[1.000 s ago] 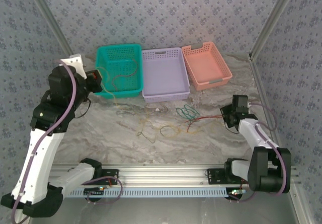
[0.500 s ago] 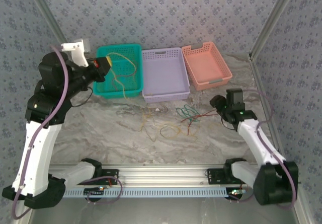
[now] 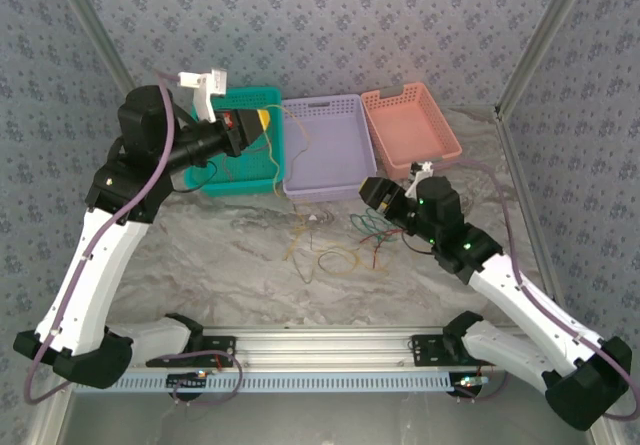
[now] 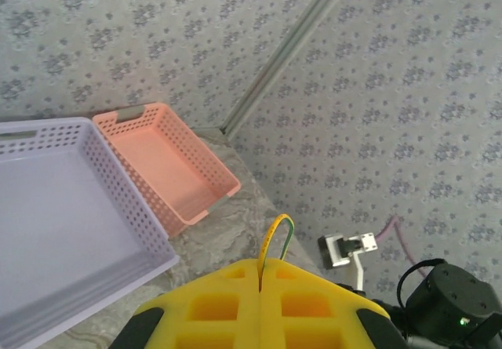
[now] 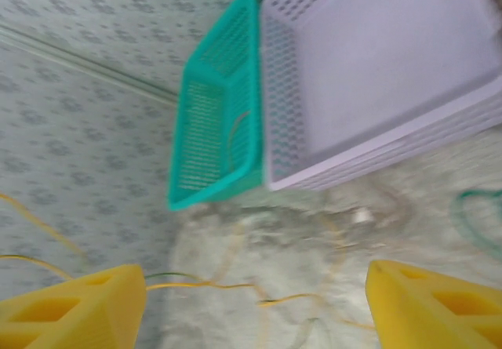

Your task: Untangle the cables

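**Two grippers, one yellow strand raised**

Raised just left of the lilac perforated plastic basket (image 3: 320, 102), the left gripper (image 3: 258, 123) has its yellow pads pressed together on a thin yellow cable (image 3: 292, 130). In the left wrist view that strand (image 4: 271, 238) loops up out of the seam between the closed pads (image 4: 220, 302).

From the grip the cable drapes across the lilac basket's left corner. It then drops to a loose tangle of thin coloured cables (image 3: 330, 250) on the grey marbled table (image 3: 200, 265), just in front of the lilac basket. Within the tangle, a green cable (image 3: 372, 223) coils in front of the basket's right corner. A red strand (image 3: 385, 245) lies just nearer than it, and a yellow loop (image 3: 338, 260) lies in front of the basket's middle.

Off the lilac basket's front right corner hovers the right gripper (image 3: 372, 193), above the green coil. Its jaws are spread wide with nothing clamped between them.

A teal perforated plastic basket (image 3: 235, 93) sits against the lilac basket's left side. A peach perforated plastic basket (image 3: 405, 125) stands at its right side.
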You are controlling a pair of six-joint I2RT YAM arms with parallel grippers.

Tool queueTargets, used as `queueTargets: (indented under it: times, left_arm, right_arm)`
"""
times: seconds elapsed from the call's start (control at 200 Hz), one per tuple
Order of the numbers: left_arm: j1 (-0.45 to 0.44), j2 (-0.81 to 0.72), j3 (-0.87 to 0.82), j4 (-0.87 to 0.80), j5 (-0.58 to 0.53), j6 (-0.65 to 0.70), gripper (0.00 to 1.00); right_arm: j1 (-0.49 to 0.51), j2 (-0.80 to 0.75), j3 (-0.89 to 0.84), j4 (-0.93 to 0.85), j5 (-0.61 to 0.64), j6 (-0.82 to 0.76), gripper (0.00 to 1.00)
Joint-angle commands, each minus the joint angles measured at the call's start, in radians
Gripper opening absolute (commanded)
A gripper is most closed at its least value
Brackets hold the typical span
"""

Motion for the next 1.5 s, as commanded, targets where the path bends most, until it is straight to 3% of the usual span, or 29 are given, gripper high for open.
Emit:
queueTargets:
  times: [0.0,0.165,0.43,0.615,0.77,0.849,0.939,1.004,1.059,1.239,1.494]
  left_arm:
    - [-0.028,-0.012,-0.036,0.073,0.026,-0.005,0.00]
    - [-0.095,-0.007,-0.088,0.107,0.007,0.007,0.00]
    - [-0.162,-0.001,-0.155,0.148,-0.045,0.012,0.00]
    - [-0.184,-0.011,-0.161,0.150,-0.064,0.017,0.00]
    - [-0.194,-0.016,-0.163,0.154,-0.073,0.015,0.00]
    - [-0.204,-0.017,-0.162,0.155,-0.078,0.015,0.00]
    - [-0.212,-0.020,-0.163,0.150,-0.084,0.017,0.00]
    - [-0.213,-0.025,-0.163,0.147,-0.088,0.020,0.00]
    - [-0.213,-0.032,-0.165,0.141,-0.092,0.023,0.00]
    - [-0.214,-0.058,-0.172,0.116,-0.106,0.033,0.00]
    - [-0.214,-0.070,-0.213,0.131,-0.107,0.027,0.00]
  right_arm:
    - [0.066,0.041,-0.066,0.218,0.092,0.390,0.77]
    - [0.166,0.131,-0.125,0.462,0.169,0.656,0.80]
    - [0.373,0.200,-0.229,0.518,0.386,0.986,0.81]
    - [0.393,0.278,-0.251,0.623,0.380,1.049,0.78]
    - [0.402,0.319,-0.230,0.614,0.387,1.080,0.74]
    - [0.386,0.368,-0.228,0.675,0.380,1.098,0.68]
    - [0.358,0.429,-0.215,0.746,0.350,1.103,0.51]
    - [0.350,0.465,-0.195,0.777,0.339,1.104,0.27]
    - [0.343,0.485,-0.182,0.781,0.337,1.103,0.01]
    - [0.264,0.371,-0.185,0.665,0.365,0.978,0.00]
    - [0.055,-0.051,-0.077,0.145,0.391,0.680,0.00]
